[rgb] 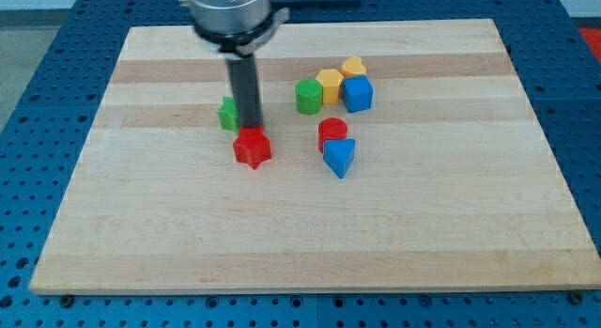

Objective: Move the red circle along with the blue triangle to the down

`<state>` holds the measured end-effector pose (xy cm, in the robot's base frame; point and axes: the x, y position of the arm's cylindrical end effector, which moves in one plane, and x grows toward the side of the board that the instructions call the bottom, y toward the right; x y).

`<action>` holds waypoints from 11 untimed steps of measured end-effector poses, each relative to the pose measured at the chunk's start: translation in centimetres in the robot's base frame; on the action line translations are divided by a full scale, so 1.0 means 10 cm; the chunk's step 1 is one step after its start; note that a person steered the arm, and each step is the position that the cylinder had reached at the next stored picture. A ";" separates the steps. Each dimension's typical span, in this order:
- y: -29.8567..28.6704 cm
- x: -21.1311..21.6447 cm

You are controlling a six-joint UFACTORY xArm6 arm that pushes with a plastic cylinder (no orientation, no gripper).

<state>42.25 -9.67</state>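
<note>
Standing mid-worktop, red circle and blue triangle touch, apparently unpushed. My tip, a gripless end effector grasping nothing, sits by the red star, well left.

Even, bright overhead light lay across the wooden board, blocks cast only faint short shadows, and the arm's housing looked motion-blurred.

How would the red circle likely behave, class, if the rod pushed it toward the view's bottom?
The red circle looks squat and flat-bottomed, so it should slide, not tip. It touches the blue triangle below it, so both would probably move together. Its round side may let it slip sideways. My tip is by the red star.
</note>
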 end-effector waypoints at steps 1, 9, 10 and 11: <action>-0.16 0.10; 1.13 0.10; 0.46 0.29; 0.25 0.35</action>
